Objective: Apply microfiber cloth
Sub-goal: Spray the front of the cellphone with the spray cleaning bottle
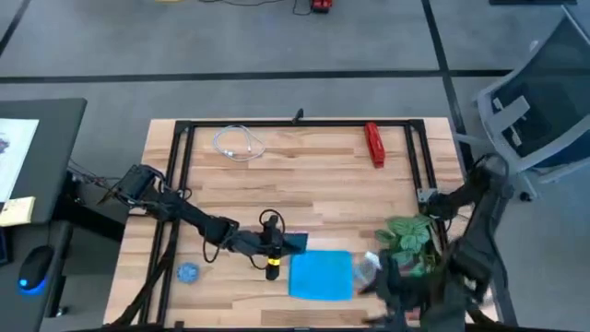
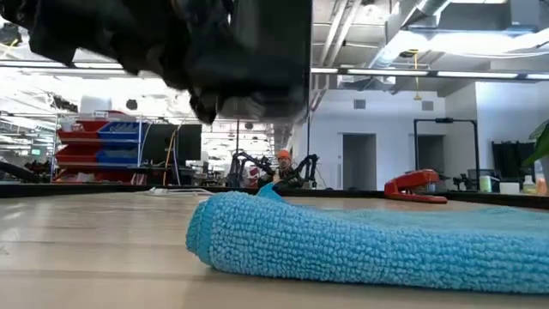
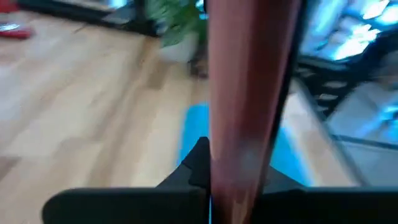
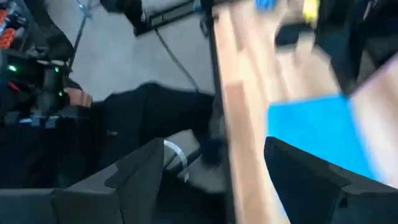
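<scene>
Microfiber cloth (image 1: 322, 275) lies flat near the table's (image 1: 313, 175) front edge in the high view, the left gripper (image 1: 286, 245) just beside its left corner holding a dark, flat object. Low view: cloth alone, ungrasped. Right wrist view: right gripper (image 4: 217, 163) fingers apart beside the cloth. Left fingers: closed on the held object. Next, probably, grasping the cloth.

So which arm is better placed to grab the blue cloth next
Probably the right. Its open gripper sits right at the cloth's edge, while the left gripper seems to be already holding something dark.
</scene>
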Robot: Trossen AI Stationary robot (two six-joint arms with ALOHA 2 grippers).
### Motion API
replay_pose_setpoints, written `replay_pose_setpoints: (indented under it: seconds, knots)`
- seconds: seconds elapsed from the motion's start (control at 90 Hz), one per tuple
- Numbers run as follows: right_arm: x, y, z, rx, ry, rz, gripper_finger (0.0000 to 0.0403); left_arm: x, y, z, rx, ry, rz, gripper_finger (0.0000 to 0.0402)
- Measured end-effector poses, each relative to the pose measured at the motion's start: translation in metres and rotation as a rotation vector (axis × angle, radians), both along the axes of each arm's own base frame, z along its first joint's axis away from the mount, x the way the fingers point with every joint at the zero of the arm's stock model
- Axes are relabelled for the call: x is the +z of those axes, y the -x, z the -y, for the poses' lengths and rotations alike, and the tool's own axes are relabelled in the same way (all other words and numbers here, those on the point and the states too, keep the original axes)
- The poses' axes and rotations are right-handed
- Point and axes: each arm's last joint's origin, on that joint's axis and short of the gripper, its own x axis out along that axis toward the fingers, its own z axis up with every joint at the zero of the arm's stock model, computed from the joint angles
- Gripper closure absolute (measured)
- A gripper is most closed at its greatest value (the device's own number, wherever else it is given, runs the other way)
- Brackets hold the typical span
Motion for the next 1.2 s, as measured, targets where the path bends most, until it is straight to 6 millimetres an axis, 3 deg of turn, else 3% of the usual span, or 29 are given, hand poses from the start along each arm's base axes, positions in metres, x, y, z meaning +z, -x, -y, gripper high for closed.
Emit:
replay_pose_setpoints:
  seconds: [0.089, 0.267, 0.422, 0.511, 0.689, 0.867, 1.0, 1.2]
  knots:
    - [-0.014, -0.004, -0.019, -0.003, -0.012, -0.042, 0.0138, 0.0, -0.011, 0.014, -0.086, -0.021, -0.017, 0.0399]
    - [-0.025, -0.014, -0.034, -0.006, -0.021, -0.065, 0.0138, -0.026, -0.056, 0.027, -0.142, -0.105, -0.175, 0.0399]
    - [-0.025, -0.012, -0.038, 0.0, -0.027, -0.061, 0.0138, -0.043, -0.092, 0.013, -0.084, -0.141, -0.257, 0.0399]
    - [-0.025, -0.008, -0.04, 0.003, -0.024, -0.056, 0.0138, -0.049, -0.101, 0.001, -0.033, -0.111, -0.28, 0.0399]
    - [-0.031, 0.008, -0.044, -0.065, 0.013, -0.054, 0.0138, -0.065, -0.09, -0.021, 0.107, -0.081, -0.324, 0.0399]
    - [-0.047, 0.048, -0.036, -0.299, 0.095, -0.194, 0.0138, -0.068, -0.067, -0.043, 0.236, -0.052, -0.301, 0.0399]
    - [-0.06, 0.069, -0.031, -0.418, 0.215, -0.245, 0.0138, -0.056, -0.051, -0.049, 0.252, -0.054, -0.26, 0.0399]
    - [-0.071, 0.069, -0.019, -0.423, 0.335, -0.126, 0.0143, -0.038, -0.044, -0.038, 0.226, -0.085, -0.214, 0.0399]
